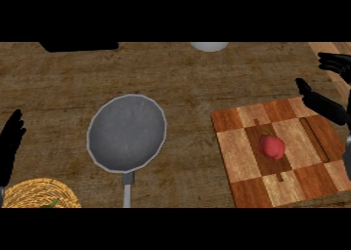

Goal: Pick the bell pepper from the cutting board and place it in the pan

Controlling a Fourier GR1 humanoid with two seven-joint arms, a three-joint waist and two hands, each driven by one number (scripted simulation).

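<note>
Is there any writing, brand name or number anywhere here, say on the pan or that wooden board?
None: no word, label, brand, number or sign shows anywhere.
Pan: plain grey, no marking.
Cutting board: only wood squares, no print.
Bell pepper: plain red, no sticker.
Woven basket: no tag.
Dark object and white object at the far edge: cut off, no text visible.

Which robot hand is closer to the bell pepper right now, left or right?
The right robot hand: it is open over the cutting board's far right corner, just beyond the red bell pepper. The left robot hand rests open at the view's left edge, past the pan.
</note>
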